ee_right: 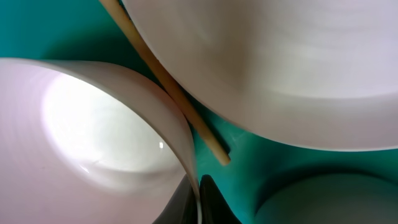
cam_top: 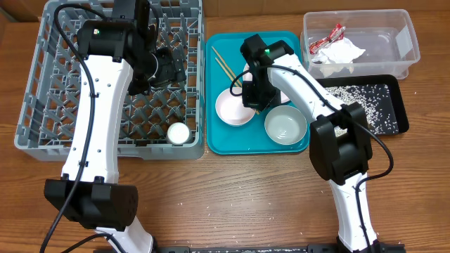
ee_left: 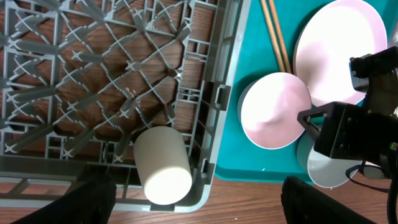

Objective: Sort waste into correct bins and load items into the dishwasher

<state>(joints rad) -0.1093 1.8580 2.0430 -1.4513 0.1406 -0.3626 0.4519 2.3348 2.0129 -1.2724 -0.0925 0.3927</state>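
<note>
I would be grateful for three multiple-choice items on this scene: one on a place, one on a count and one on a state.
1. Where in the grey plastic dish rack does the small white cup stand?
A. near right corner
B. far left corner
C. middle

2. How many round white bowls stand on the teal rectangular tray?
A. one
B. two
C. three

3. How is the right gripper?
A. wide open
B. shut on the rim of the left white bowl
C. shut on the cup

Key:
1 A, the cup stands upside down by the rack's near right corner.
2 B, the left one and the right white bowl are the only bowls there.
3 B, the right wrist view shows the fingers pinching that rim.
</note>
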